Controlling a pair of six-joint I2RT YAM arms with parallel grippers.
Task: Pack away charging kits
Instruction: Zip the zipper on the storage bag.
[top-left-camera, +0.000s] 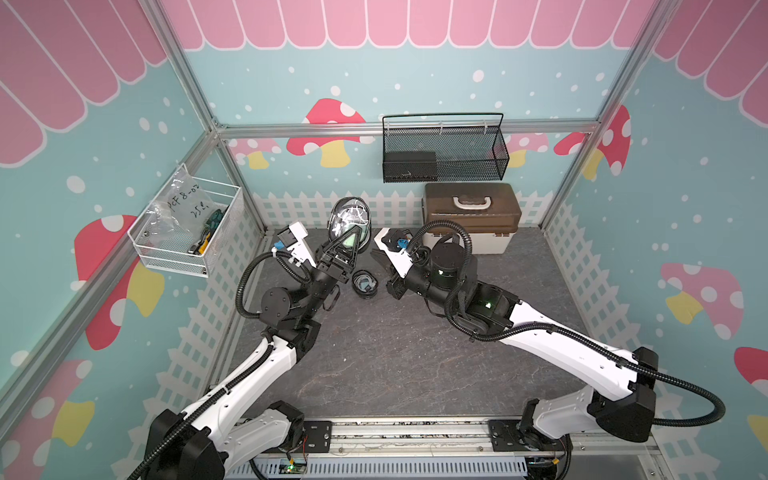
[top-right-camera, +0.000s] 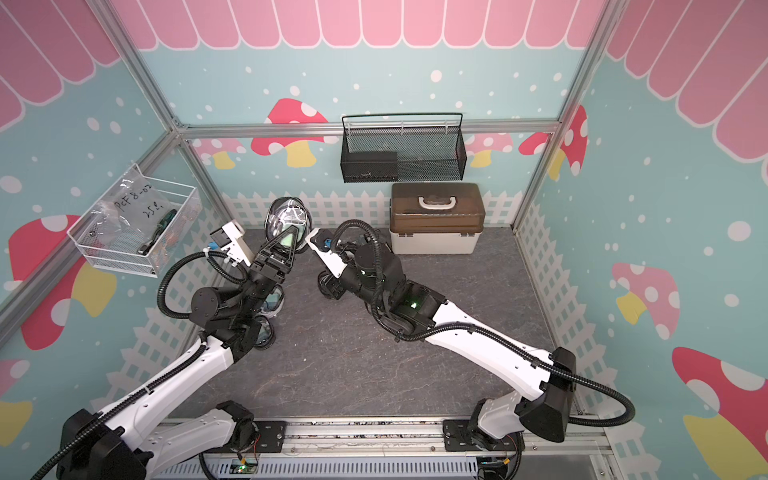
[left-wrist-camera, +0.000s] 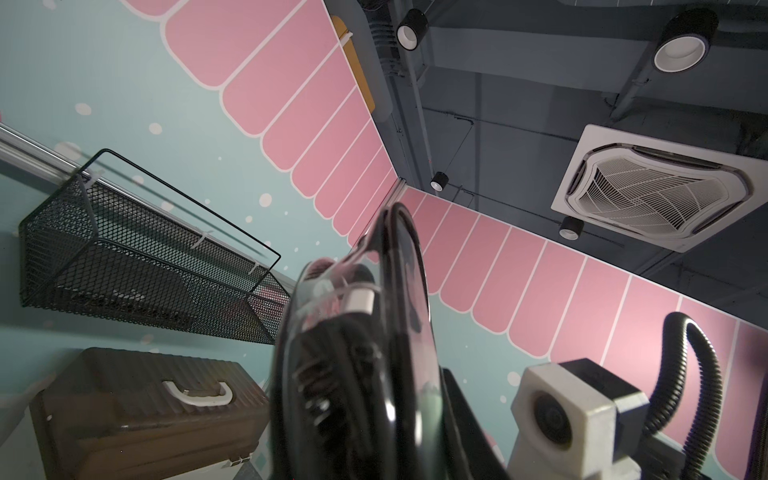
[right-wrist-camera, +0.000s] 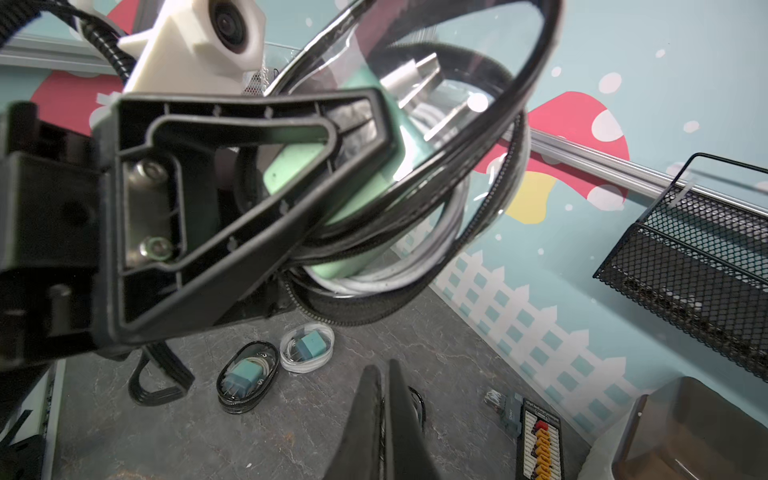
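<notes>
- Pouch-packed charging kit (top-left-camera: 351, 212): we are viewing a clear, black-rimmed pouch carrying a pale green plug adapter (right-wrist-camera: 365, 199) and white cable. In both top views it is hanging upright in the air over the back of the table (top-left-camera: 395, 353), left of the white box.
- Left gripper (top-left-camera: 352, 236): its fingers are clamping the lower part of this pouch, one on each face, as we are seeing in the right wrist view.
- Second kit (right-wrist-camera: 247, 376) and third kit (right-wrist-camera: 307, 347): we are finding them lying side by side on the table below the raised one. The former is black-rimmed, the latter white-rimmed, and each is showing a teal adapter.
- Right gripper (right-wrist-camera: 384, 370): its fingers are pressing together, and it is hovering high over the table near the lying kits.
- Black board (right-wrist-camera: 540, 446): it is lying flat on the table, showing orange connectors.
- White box (top-left-camera: 471, 216): wearing a brown lid, it is standing at the back of the table, below the black mesh basket (top-left-camera: 444, 149) that we are seeing hanging on the back wall.
</notes>
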